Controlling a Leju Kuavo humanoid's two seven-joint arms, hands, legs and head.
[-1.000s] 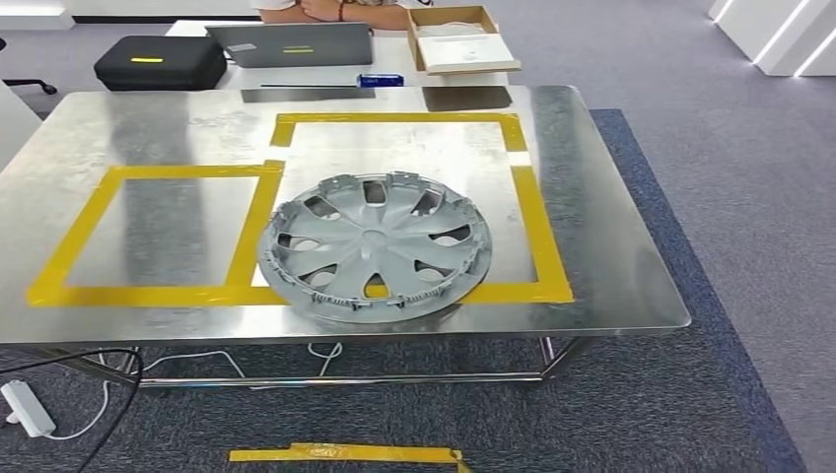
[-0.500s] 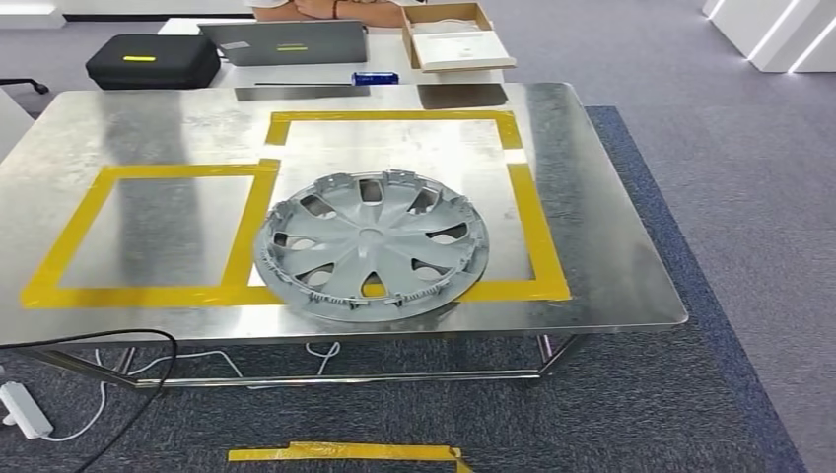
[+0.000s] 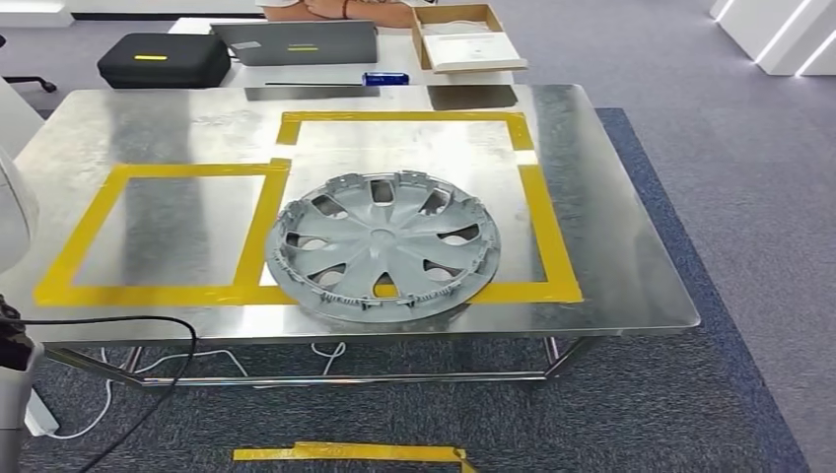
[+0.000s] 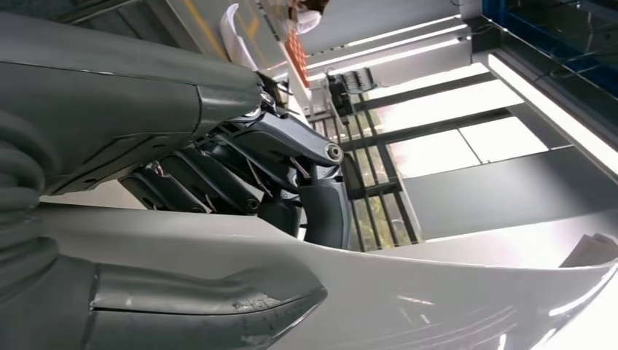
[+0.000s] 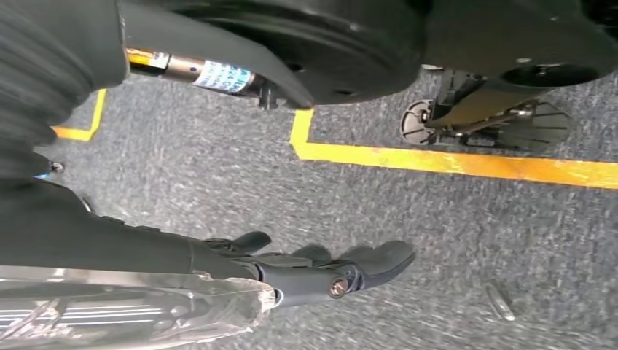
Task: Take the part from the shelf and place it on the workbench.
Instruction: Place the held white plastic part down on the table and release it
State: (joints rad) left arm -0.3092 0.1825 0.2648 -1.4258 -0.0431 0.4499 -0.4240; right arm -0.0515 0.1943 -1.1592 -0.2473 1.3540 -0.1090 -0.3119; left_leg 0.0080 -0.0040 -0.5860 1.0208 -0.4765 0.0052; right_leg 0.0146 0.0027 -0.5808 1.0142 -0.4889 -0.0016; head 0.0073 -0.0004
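The part is a large white curved panel (image 4: 437, 292), glossy and smooth. The left hand (image 4: 240, 182) has its dark fingers (image 4: 321, 211) curled over the panel's edge and its thick grey thumb (image 4: 218, 302) lying against its face, so it holds the panel. The same white surface shows at the left edge of the head view (image 3: 12, 212), near the table (image 3: 631, 256).

On the steel table lies a grey hubcap (image 3: 383, 246), inner side up, overlapping the yellow tape squares (image 3: 256, 212). Beyond stand a black case (image 3: 163, 59), a laptop (image 3: 296, 41) and an open cardboard box (image 3: 463, 41).

The right hand (image 5: 321, 273) hangs over the carpet (image 5: 437, 240) with its fingers loosely extended, holding nothing.
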